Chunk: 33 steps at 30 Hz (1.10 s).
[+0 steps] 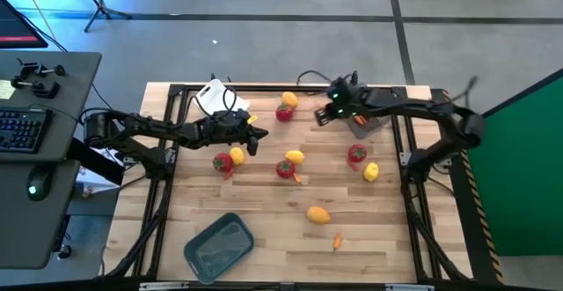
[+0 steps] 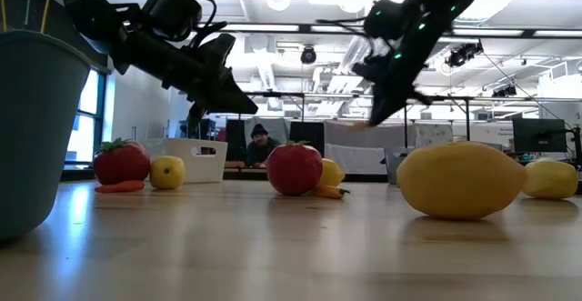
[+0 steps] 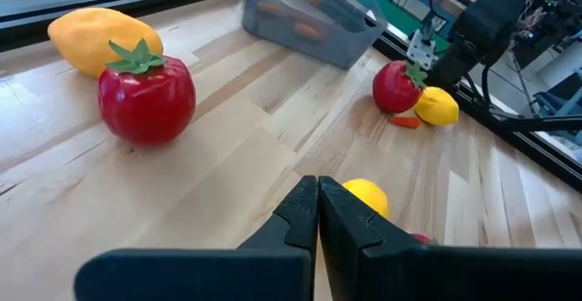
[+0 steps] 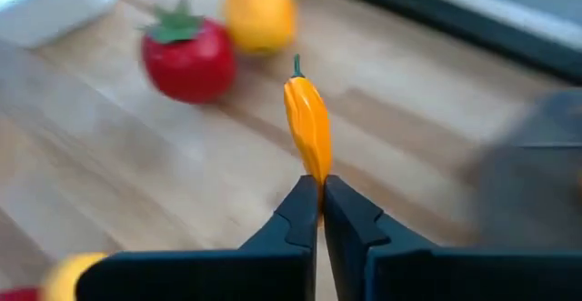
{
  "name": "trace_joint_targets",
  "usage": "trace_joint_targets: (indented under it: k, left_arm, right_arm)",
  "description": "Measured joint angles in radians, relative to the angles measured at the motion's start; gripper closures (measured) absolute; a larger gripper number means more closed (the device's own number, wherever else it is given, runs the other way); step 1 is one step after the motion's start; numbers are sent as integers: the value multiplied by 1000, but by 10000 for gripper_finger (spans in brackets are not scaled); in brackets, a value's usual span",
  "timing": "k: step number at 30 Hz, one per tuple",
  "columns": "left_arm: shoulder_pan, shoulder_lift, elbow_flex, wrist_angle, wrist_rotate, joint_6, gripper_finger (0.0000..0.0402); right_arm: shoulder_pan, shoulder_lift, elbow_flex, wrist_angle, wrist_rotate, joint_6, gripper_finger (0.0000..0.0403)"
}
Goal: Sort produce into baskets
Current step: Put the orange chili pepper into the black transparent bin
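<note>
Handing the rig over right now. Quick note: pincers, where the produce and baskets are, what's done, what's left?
Right pincer: shut on a thin orange piece, held up in the air beside the dark grey basket.
Left pincer: shut, empty, hovering mid-table near the white basket.
Grey-blue basket: at the near edge, looks empty.
Done: the dark grey basket seems to hold a few orange items.
Left: four red fruits, e.g., five yellow fruits, e.g., and loose orange pieces, e.g., lie on the table.

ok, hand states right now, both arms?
Left hand: closed, holding nothing, above the table.
Right hand: closed on a thin orange pepper.
</note>
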<state>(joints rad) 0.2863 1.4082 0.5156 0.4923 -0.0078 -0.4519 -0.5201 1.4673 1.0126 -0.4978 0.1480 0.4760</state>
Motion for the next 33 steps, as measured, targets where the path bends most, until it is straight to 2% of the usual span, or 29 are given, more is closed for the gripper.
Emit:
trace_joint_targets:
  k: [5,9,17,26,33]
  left_arm:
    - [0,0,0,-1,0,0,402]
    - [0,0,0,-1,-2,1,402]
    - [0,0,0,-1,-4,0,402]
    - [0,0,0,0,-4,0,402]
    - [0,0,0,0,-4,-8,402]
  right_arm:
    - [-111,-106,0,-210,88,-95,399]
    - [-205,-113,0,-289,79,-176,399]
    - [-310,-9,0,-271,0,-270,399]
    - [-345,152,0,-169,-39,-259,396]
    - [-344,177,0,-168,-56,-249,349]
